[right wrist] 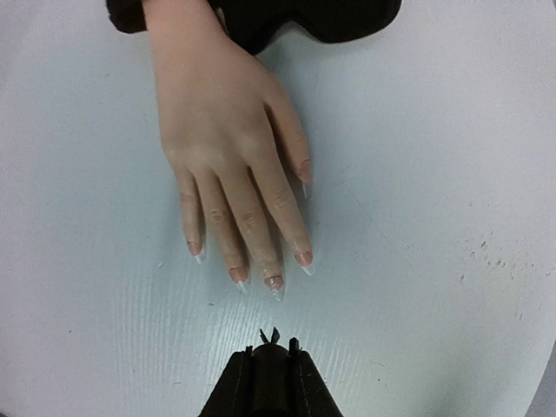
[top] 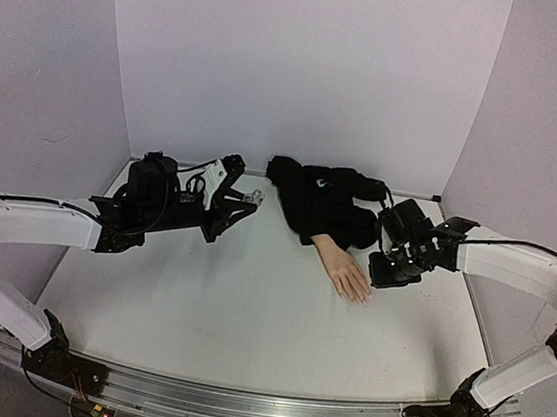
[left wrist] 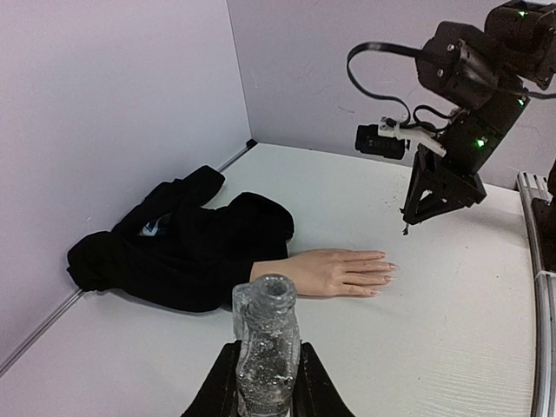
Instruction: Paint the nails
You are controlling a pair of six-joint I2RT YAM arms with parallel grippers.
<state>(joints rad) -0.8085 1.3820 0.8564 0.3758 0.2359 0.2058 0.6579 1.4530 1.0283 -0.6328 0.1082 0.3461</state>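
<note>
A peach mannequin hand [top: 345, 269] [left wrist: 330, 271] [right wrist: 226, 130] lies flat on the white table, its black sleeve [top: 319, 203] bunched behind it. The pale pointed nails [right wrist: 274, 282] [left wrist: 387, 268] face my right gripper [right wrist: 271, 352] [top: 384, 271]. That gripper is shut on a dark brush cap [right wrist: 271, 382]. The small brush tip [right wrist: 271, 334] hovers just short of the middle nail, which has a glittery sheen. My left gripper [left wrist: 268, 369] [top: 249, 200] is shut on a clear, uncapped glitter bottle [left wrist: 268, 339], held upright and well left of the hand.
The sleeve's black cloth [left wrist: 174, 243] spreads toward the back corner of the lilac walls. Small dark specks [right wrist: 486, 252] mark the table right of the hand. A metal rail [top: 236, 405] runs along the near edge.
</note>
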